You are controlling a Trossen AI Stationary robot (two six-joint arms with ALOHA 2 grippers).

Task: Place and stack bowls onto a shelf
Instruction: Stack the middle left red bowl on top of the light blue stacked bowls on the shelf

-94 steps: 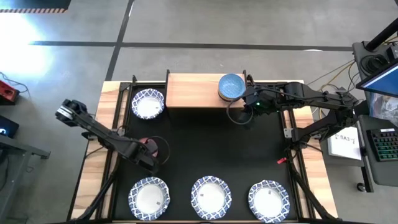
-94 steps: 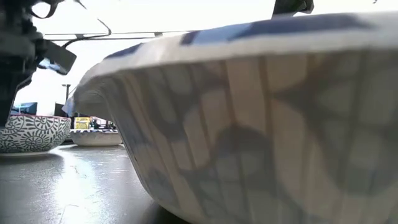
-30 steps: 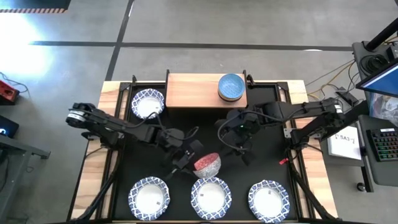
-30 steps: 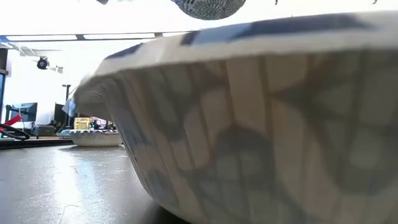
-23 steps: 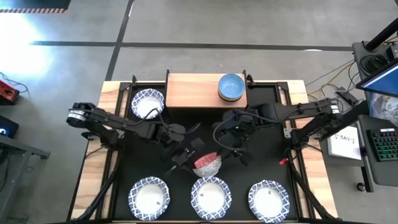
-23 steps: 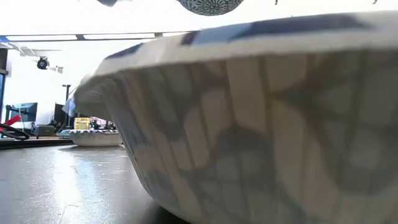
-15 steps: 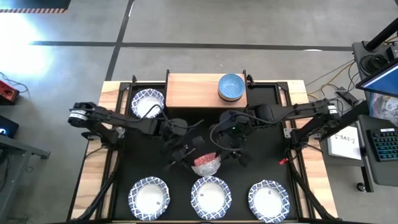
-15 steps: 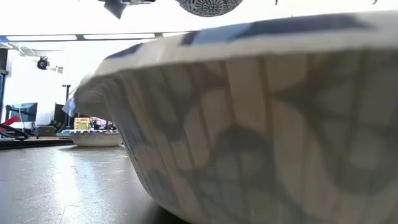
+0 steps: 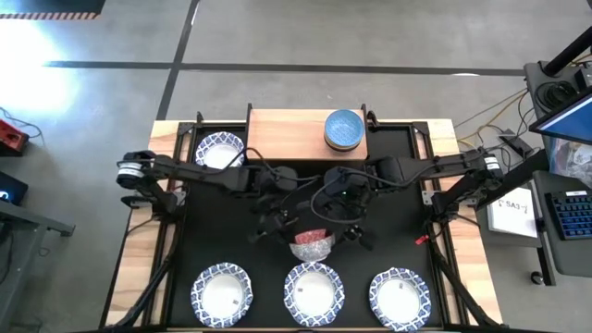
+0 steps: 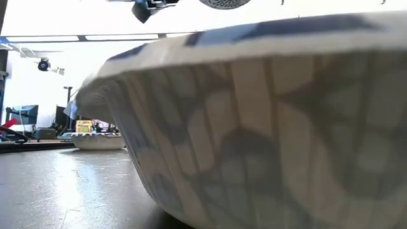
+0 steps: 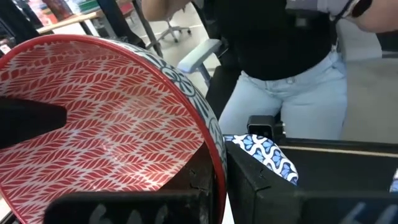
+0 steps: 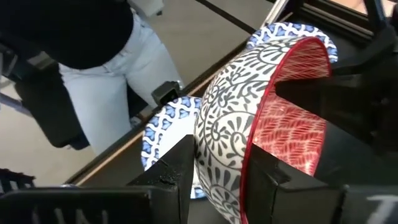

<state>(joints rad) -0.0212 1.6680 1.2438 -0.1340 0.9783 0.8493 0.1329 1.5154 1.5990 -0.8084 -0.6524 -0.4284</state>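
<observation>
The red bowl [image 9: 312, 245] is being held in mid-air over the middle of the tabletop [image 9: 388, 185], tipped on edge, just above the middle one of three white bowls [image 9: 313, 291] along the near edge. Looks like a handover: the left hand [image 9: 294, 225] is clamped on the rim from one side, and the right hand [image 9: 335, 225] has a finger on either side of the wall, but it's not pinched there yet. A blue bowl [image 9: 344, 129] is already parked on the shelf [image 9: 287, 134], with a fourth white bowl [image 9: 220, 153] just beside it. The tilt probably gives both hands rim access.
</observation>
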